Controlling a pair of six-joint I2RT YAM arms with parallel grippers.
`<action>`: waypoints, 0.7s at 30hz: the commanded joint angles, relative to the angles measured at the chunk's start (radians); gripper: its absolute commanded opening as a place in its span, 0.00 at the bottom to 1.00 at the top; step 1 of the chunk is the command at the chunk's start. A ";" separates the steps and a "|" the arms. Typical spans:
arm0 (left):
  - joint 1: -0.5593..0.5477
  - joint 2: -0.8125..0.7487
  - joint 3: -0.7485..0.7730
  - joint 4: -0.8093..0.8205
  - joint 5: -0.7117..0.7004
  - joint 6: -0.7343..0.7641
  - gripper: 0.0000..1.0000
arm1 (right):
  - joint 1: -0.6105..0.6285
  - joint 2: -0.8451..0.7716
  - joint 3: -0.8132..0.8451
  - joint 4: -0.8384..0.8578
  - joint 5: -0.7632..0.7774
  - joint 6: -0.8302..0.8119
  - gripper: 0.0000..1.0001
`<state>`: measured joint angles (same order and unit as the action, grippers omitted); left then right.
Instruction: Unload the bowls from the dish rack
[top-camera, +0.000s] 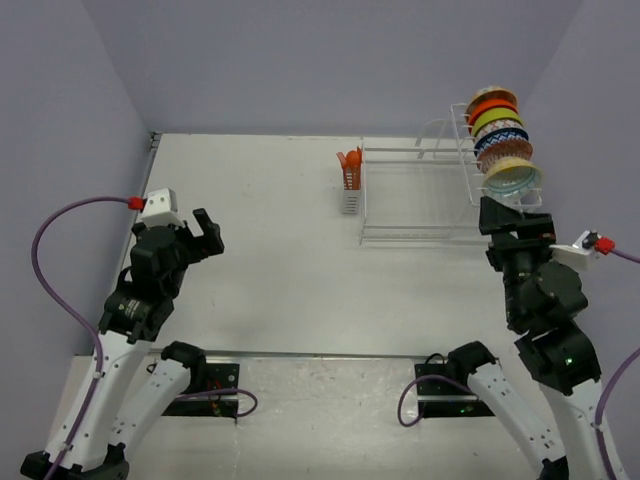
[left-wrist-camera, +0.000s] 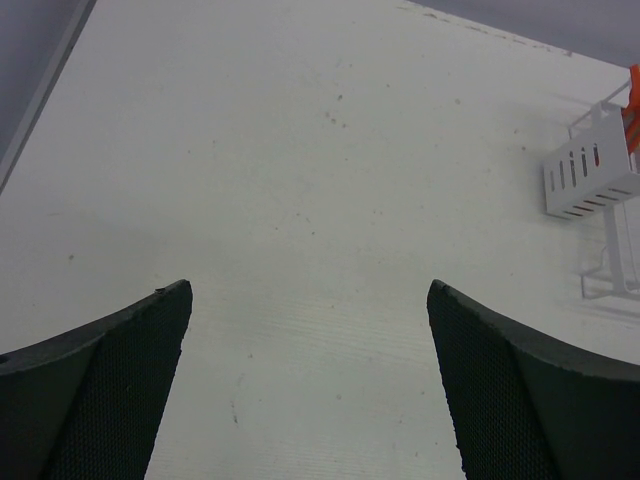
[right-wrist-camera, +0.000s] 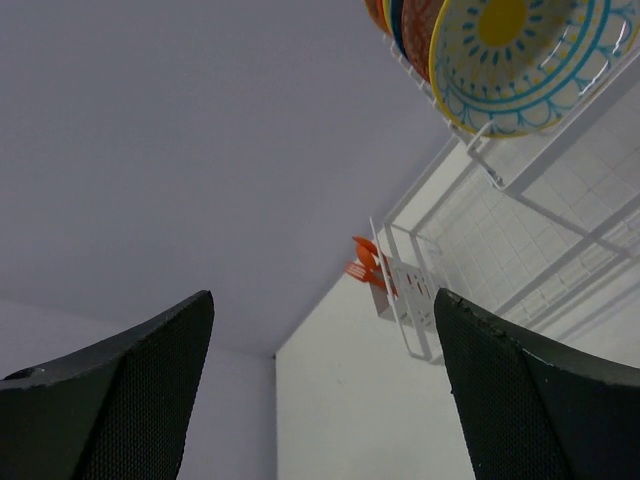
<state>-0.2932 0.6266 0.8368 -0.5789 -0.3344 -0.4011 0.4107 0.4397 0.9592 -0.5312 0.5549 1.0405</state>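
Logging from largest to smallest. The surface (top-camera: 280, 250) is a pale sheet. The dish rack (top-camera: 415, 238) sits at its 2 o'clock corner. The rack's flat wire frame holds no dishes that I can see.

The bowls (top-camera: 500, 140) stand on edge in the raised slotted section on the rack's 3 o'clock side. I count about six in a row running 12 to 6. None is out of the rack, so I judge this to be the approach to the first pick.

The right gripper (top-camera: 505, 210) hovers just at 6 o'clock of the nearest bowl (top-camera: 513, 178). In the right wrist view its fingers (right-wrist-camera: 120, 390) are spread wide and hold nothing. That bowl is cream with a yellow centre and blue pattern, and it shows at 1 o'clock above them. No contact is visible.

The left gripper (top-camera: 205, 232) hangs over bare surface at 9 o'clock, well apart from the rack. Its fingers (left-wrist-camera: 110, 390) are also wide and hold nothing.

The utensil caddy (top-camera: 350, 185), with orange pieces in it, hangs at the rack's 9 o'clock end. It is not part of this job.

Next move, in my judgement:
- Bring the right fingers up toward 12 to straddle the nearest bowl's rim.
- Close on the rim, then lift it straight out of its slot.
- Risk: dragging the neighbouring bowls, or snagging a wire.
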 joint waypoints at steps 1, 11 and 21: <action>-0.003 -0.005 -0.001 0.048 0.024 0.015 1.00 | -0.109 0.053 0.071 0.098 0.041 0.092 0.91; -0.003 -0.033 -0.004 0.053 0.026 0.016 1.00 | -0.827 0.143 0.007 0.175 -0.665 0.047 0.92; -0.003 -0.021 -0.004 0.056 0.024 0.018 1.00 | -1.190 0.346 -0.074 0.511 -1.334 0.158 0.90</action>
<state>-0.2932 0.6003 0.8364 -0.5632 -0.3157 -0.4007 -0.7750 0.7910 0.8970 -0.1349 -0.5800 1.1736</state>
